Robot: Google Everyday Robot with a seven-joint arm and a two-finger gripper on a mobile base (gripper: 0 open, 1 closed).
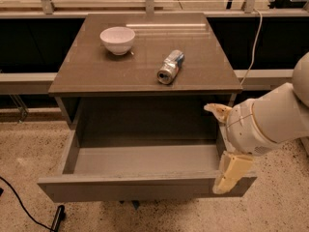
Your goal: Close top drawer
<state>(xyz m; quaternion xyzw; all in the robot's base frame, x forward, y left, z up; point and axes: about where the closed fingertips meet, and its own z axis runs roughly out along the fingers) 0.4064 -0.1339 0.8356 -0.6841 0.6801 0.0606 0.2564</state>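
The top drawer point(130, 190) is pulled far out of the grey cabinet, and its shallow grey box interior point(145, 158) holds nothing. My gripper point(223, 144) is at the drawer's right side, on a bulky white arm point(270, 117). It is open. One cream finger point(232, 174) hangs over the right end of the front panel. The other finger point(216, 110) points toward the cabinet opening, above the drawer's right wall. Nothing is between them.
A white bowl point(117, 39) and a can point(171, 66) lying on its side rest on the cabinet top point(96, 76). A black cable point(21, 209) runs over the speckled floor at the left. A white cable point(254, 37) hangs at the back right.
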